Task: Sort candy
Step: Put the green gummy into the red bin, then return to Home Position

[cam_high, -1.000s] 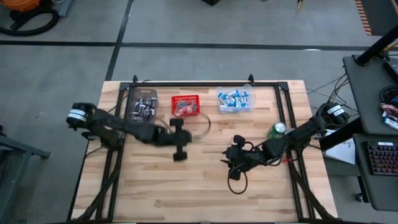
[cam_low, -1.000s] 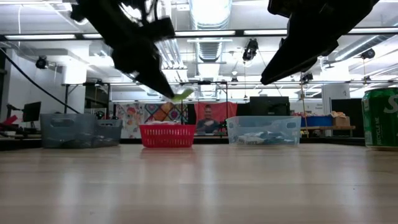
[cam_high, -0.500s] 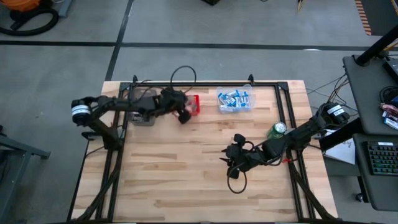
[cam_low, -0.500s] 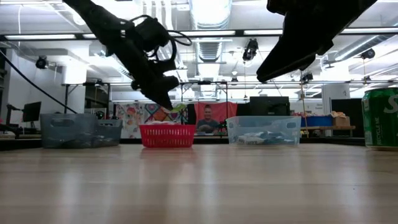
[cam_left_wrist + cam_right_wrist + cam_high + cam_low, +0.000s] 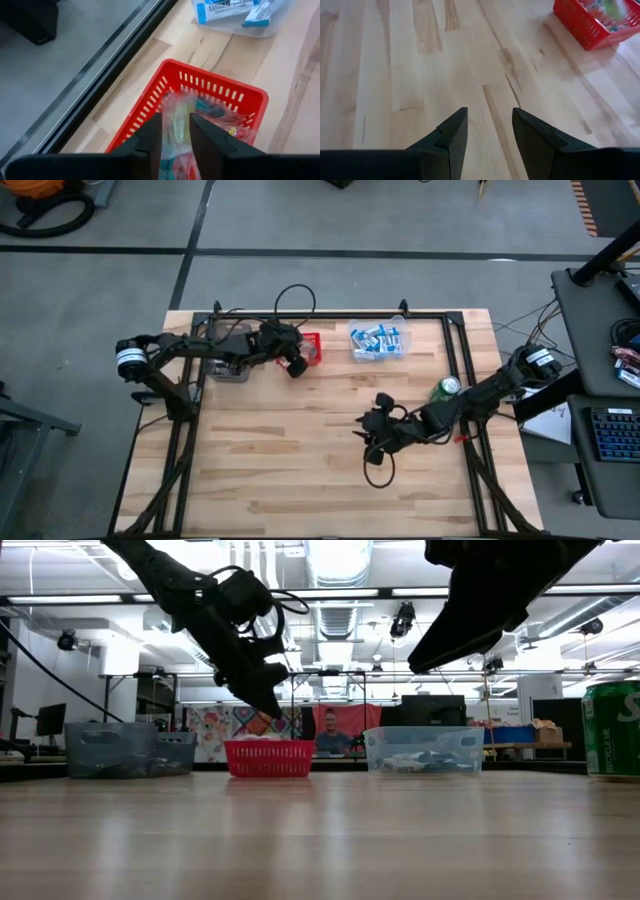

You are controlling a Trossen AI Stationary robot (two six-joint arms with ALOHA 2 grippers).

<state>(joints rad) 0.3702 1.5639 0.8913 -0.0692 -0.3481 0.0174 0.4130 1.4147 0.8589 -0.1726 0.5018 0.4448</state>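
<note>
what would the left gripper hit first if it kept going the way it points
Probably the candy heaped in the red basket: the left gripper, open, points at a slant down into it. How far above the pile it sits is hard to judge.

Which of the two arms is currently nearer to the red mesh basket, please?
The left. Its tool hangs directly over the red mesh basket at the table's far edge, while the right tool hovers above bare wood near the table's middle, well away from it.
</note>
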